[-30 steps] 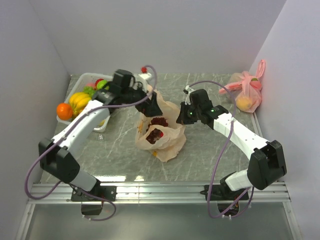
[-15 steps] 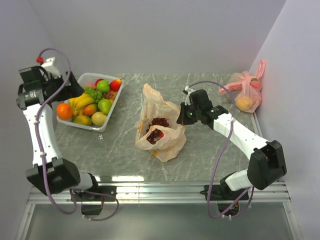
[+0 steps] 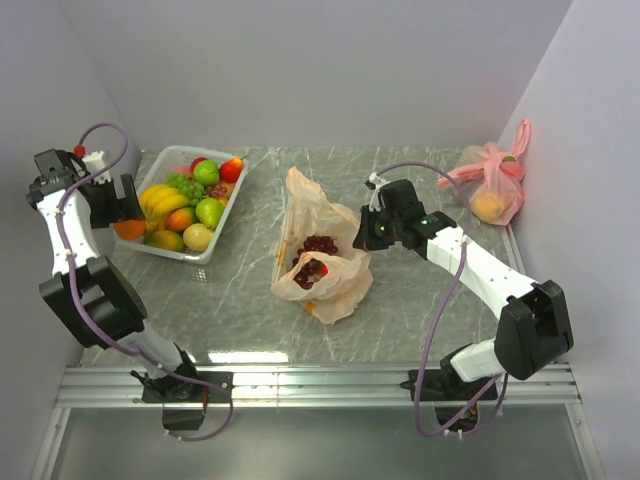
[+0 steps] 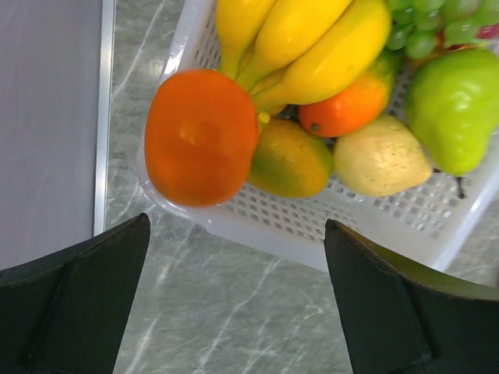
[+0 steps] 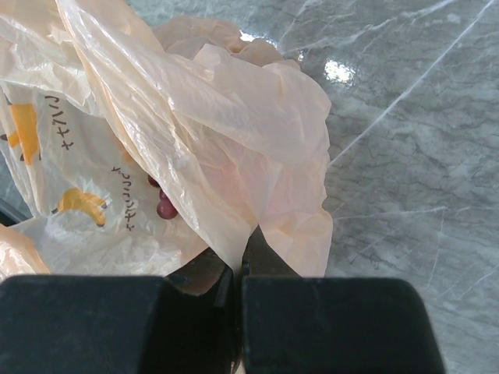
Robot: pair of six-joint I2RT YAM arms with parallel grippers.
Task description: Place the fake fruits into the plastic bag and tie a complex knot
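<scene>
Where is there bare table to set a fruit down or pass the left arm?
Bare table lies between the basket and the plastic bag, and along the near edge before the bag. Crowded: the bag's right side, where the right end effector pinches it.

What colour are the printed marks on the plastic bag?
Yellow and dark printed marks on the peach plastic bag; clearest in the right wrist view.

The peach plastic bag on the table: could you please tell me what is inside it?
Through the open mouth of the plastic bag, dark red grapes show. Anything deeper is hidden by the crumpled film.
</scene>
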